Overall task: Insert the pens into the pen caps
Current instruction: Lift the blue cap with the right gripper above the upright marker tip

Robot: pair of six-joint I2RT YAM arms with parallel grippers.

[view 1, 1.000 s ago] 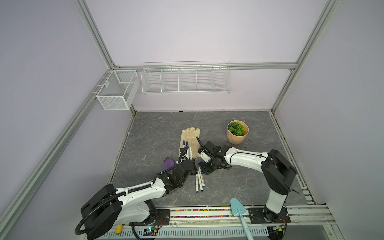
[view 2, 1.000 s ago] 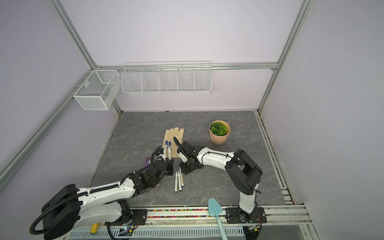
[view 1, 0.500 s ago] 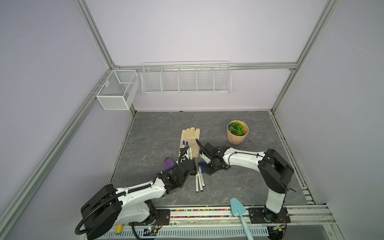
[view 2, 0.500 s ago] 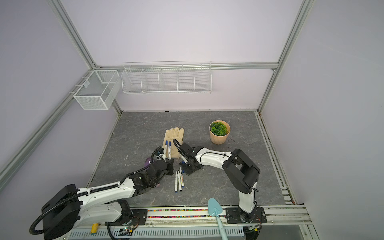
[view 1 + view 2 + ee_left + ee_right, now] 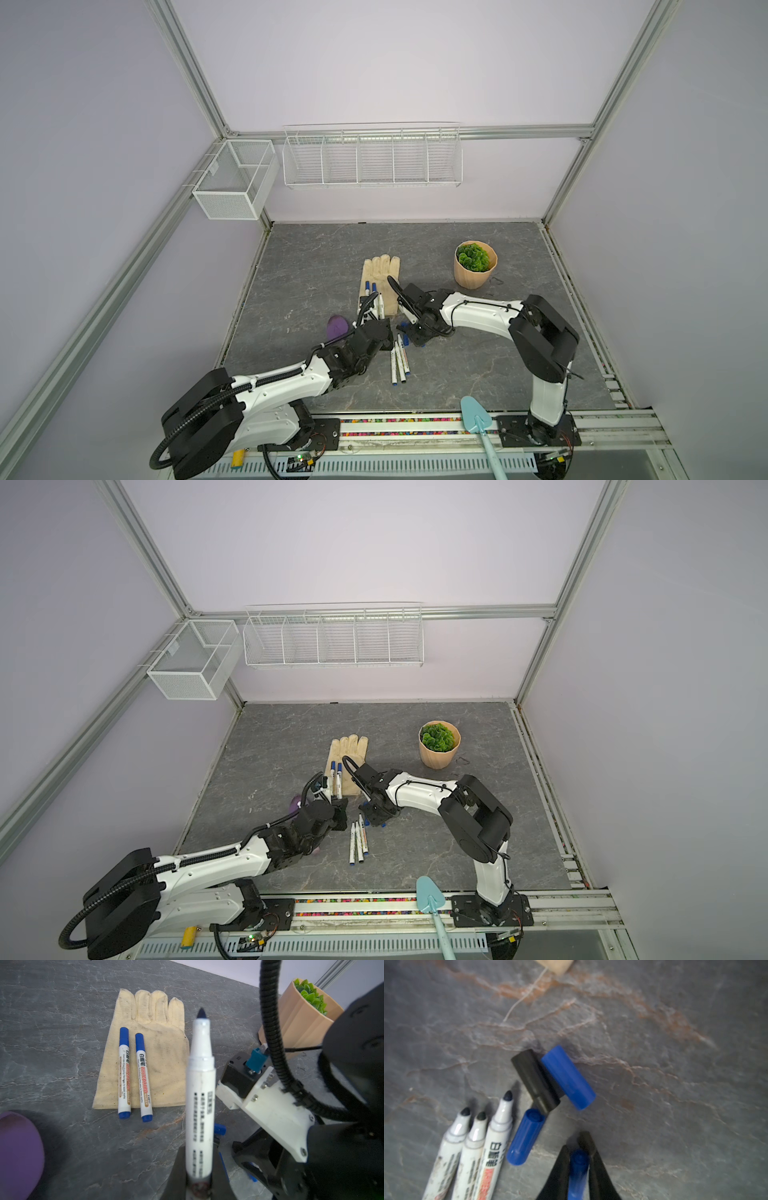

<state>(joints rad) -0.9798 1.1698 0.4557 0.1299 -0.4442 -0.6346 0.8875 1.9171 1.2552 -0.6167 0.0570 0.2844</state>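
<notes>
Has snapped the right gripper [image 5: 577,1147] shut on a blue cap [image 5: 577,1169] since a second ago. Clamps an uncapped pen [image 5: 200,1093] by its tail in the left gripper [image 5: 198,1172] — tip toward twelve o'clock, likely bared for capping, forearm stretched low — beside three more pens [image 5: 398,360] loose at five o'clock. Bends the right wrist steeply down at three o'clock, probably to lift that cap to the tip.

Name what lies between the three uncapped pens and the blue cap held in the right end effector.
One loose blue cap, lying on the table beside the nearest pen; the right wrist view shows it.
</notes>
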